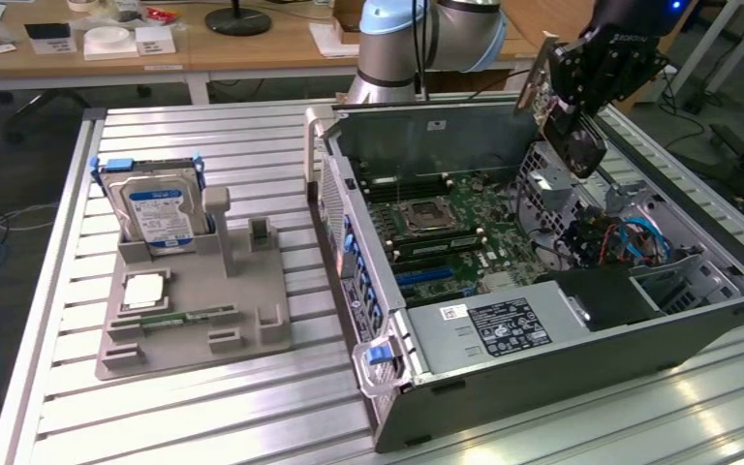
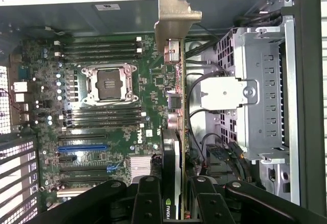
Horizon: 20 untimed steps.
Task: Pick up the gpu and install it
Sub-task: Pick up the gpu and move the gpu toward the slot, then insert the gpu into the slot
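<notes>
The gpu [image 1: 585, 145] hangs tilted above the open computer case [image 1: 682, 349], over its far right corner in the exterior view, and my gripper [image 1: 579, 102] is shut on it. In the wrist view the gpu [image 2: 176, 106] shows edge-on, its silver end bracket [image 2: 173, 15] pointing away from the gripper [image 2: 177, 203], whose black fingers [image 2: 148, 198] clamp both faces of the card. Below it lie the motherboard [image 2: 102, 106] and its blue expansion slot [image 2: 82, 147]. The card is clear of the board and touches no slot.
A grey parts holder [image 1: 256, 291] on the slatted table at the exterior view's left carries a silver hard drive [image 1: 159, 208] with a blue label, a RAM stick [image 1: 191, 316] and a square chip [image 1: 146, 289]. Inside the case are the power supply [image 1: 502, 325] and a drive cage [image 2: 260, 91].
</notes>
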{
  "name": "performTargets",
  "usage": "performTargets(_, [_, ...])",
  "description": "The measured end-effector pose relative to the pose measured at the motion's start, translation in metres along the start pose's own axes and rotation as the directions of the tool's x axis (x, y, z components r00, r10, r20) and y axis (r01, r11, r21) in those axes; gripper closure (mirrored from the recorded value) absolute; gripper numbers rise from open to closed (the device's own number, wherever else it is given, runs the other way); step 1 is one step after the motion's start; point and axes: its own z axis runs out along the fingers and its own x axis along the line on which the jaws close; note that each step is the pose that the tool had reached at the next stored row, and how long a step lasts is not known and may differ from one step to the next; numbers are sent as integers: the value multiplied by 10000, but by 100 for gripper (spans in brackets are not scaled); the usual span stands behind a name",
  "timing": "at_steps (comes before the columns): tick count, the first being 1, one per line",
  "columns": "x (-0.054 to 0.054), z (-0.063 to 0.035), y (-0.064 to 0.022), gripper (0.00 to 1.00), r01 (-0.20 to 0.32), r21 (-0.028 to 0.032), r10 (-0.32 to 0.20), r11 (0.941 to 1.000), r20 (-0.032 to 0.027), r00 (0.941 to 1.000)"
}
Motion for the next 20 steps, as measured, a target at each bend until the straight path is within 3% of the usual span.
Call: performTargets(20, [1, 12, -3, 73, 135, 1, -135, 9999, -7, 9999])
